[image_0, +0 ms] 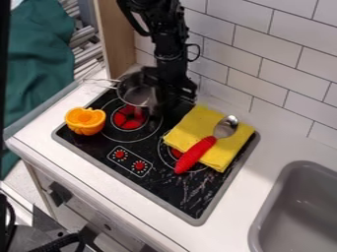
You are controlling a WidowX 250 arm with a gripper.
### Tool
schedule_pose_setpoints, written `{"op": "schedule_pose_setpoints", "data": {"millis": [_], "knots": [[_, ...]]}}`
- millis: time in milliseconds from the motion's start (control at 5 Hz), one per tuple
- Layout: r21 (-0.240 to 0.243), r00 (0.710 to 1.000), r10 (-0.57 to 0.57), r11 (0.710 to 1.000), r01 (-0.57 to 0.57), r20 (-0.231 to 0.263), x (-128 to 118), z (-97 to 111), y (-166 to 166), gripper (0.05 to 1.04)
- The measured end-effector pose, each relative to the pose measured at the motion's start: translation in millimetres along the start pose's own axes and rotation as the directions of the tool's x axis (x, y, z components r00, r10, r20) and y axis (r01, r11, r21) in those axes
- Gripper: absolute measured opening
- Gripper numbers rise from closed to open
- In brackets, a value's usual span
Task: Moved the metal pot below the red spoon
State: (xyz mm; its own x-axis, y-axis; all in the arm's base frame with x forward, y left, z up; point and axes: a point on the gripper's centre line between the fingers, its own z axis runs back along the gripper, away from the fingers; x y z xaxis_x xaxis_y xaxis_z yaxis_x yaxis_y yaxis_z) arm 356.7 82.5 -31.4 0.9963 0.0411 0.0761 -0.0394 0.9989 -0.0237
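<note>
Camera view: the black arm [168, 47] hangs down from the top edge, its claw [158, 96] at the right side of the metal pot [135, 94], upper left of centre; whether it grips, I cannot tell. The pot's handle [100, 80] points left. Right of centre, the red spoon [196, 154] lies on a yellow cloth [235, 141].

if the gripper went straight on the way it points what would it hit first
Pointing down, the gripper would most likely meet the black stovetop first; they overlap in view, so any gap between them is unclear.
</note>
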Motion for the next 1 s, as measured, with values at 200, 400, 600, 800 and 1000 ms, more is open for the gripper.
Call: {"op": "schedule_pose_setpoints", "data": {"millis": [200,400,600,800,1000], "knots": [[0.012,0.998,-0.001,1.000,0.000,0.064,-3.4,27.3,-4.6,0.059],[0.061,0.990,0.077,0.994,-0.085,0.120,-13.4,61.1,-13.0,0.058],[0.090,0.981,0.097,0.990,-0.113,0.168,-32.5,95.8,-31.8,0.058],[0.065,0.981,0.048,0.996,-0.062,0.186,-72.7,110.2,-57.2,0.058],[0.025,0.990,-0.004,1.000,0.000,0.140,-108.6,95.5,-70.0,0.058]]}}
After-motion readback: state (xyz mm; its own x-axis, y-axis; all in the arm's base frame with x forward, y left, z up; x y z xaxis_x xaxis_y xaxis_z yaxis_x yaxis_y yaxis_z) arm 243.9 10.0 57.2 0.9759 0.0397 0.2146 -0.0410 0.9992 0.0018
